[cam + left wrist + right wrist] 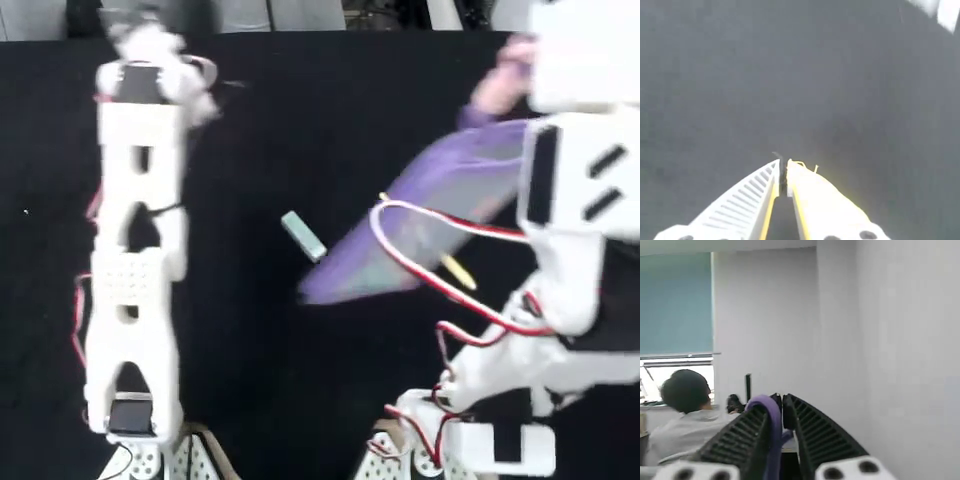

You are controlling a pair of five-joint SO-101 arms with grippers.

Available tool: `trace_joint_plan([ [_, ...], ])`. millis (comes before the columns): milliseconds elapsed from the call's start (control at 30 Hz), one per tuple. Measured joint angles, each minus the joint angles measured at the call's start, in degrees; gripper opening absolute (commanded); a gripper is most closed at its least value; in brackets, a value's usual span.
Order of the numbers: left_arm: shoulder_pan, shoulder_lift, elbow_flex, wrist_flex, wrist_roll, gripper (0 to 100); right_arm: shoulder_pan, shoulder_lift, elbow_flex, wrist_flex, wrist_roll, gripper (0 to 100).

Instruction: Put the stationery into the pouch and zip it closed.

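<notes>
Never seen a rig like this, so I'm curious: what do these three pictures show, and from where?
Two white robot arms sit side by side at a black table. One picture looks down from above; two come from cameras on the arms' wrists. The left gripper is shut and empty over the table. The right gripper is shut on a see-through purple pouch, holding it tilted; a thin yellow stick seems to show through it. A small pale-green block is beside the pouch's lower end.

There was one pouch [450, 175], purple, with one yellow pencil [458, 270] showing through it, and one teal eraser [303, 236] at its nine o'clock. Two white arms were counted, the left arm [135, 250] and the right arm [575, 290], over one black table [300, 380]
</notes>
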Motion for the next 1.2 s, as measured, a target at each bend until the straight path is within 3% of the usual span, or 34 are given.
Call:
trace_joint_plan([
  [200,-8.79,0.00,-2.55,0.09,0.00,3,-9.58,5.45,3.34,0.00,0.00,1.1],
  [533,-11.60,0.00,-2.73,0.18,0.09,3,-12.04,10.02,1.93,0.00,3.34,1.1],
  [733,-8.62,0.00,-0.35,0.18,0.09,4,-12.22,8.00,-6.42,0.00,5.98,1.1],
  [900,-3.69,0.00,5.54,0.18,0.09,19,-10.46,1.32,-8.97,0.00,8.97,1.1],
  [1033,2.29,0.00,11.34,0.18,-0.44,26,-5.10,-1.67,-9.32,0.00,9.32,1.1],
  [1200,8.62,-0.09,14.86,0.09,-5.01,23,2.55,-2.20,-9.32,0.00,9.32,1.1],
])
